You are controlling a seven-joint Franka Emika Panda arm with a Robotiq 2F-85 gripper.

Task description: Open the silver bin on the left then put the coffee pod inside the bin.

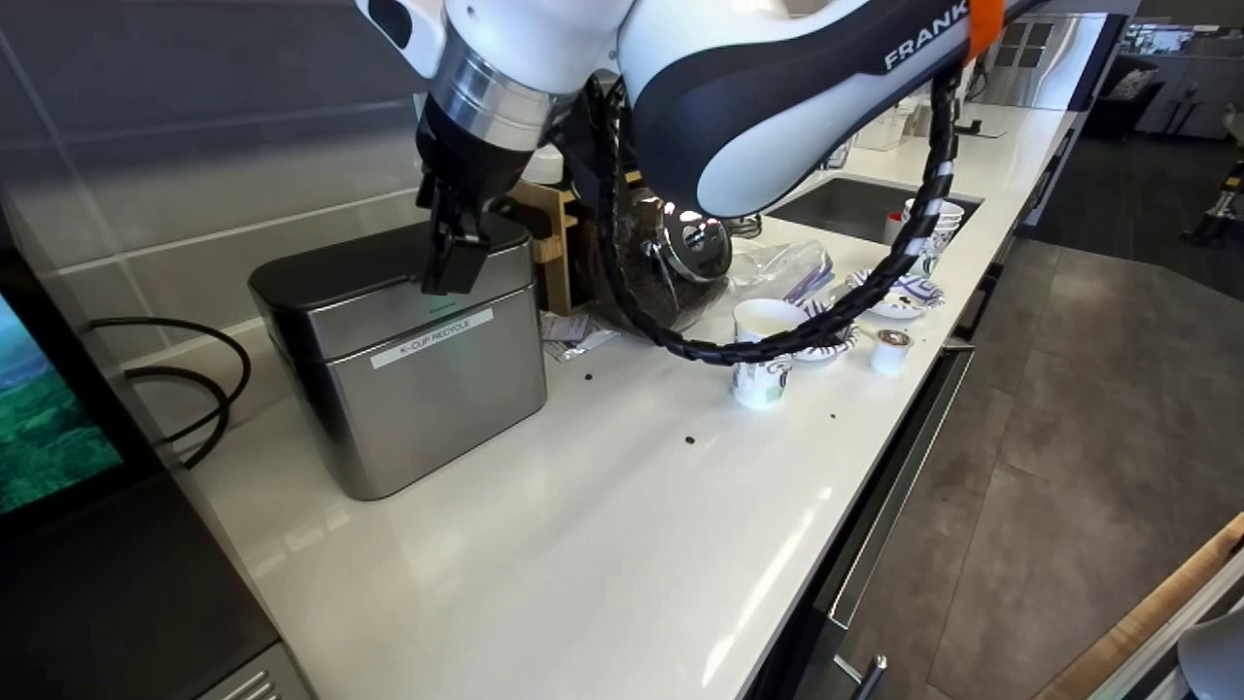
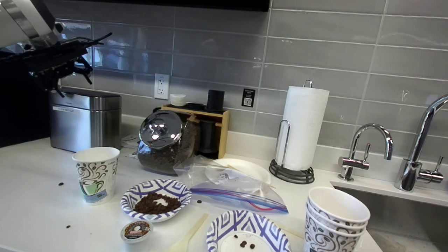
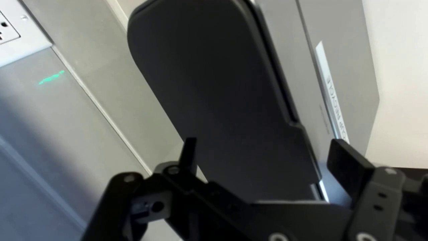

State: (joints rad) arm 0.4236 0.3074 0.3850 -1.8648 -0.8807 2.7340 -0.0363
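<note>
— Where's the silver K-Cup recycle bin [image 1: 442, 391]?

— At nine o'clock in an exterior view, black lid [image 3: 214, 90] down

— And the gripper [image 3: 265, 142]?

— Over it, fingers [image 3: 349, 164] spread wide, lid showing between them; whether they touch it, I can't tell

— The coffee pod [image 1: 889, 354]?

— On the white counter [image 1: 544, 554] in an exterior view, at the bin's three o'clock, a paper cup [image 1: 761, 382] between

— Where are we seeing the bin [image 2: 84, 122] in an exterior view?
— It's standing left of the jar [image 2: 168, 150].
— And the coffee pod [image 2: 136, 232]?
— We're finding it sitting before the bowl [image 2: 157, 185], with a cup [image 2: 98, 175] standing left of both.
</note>
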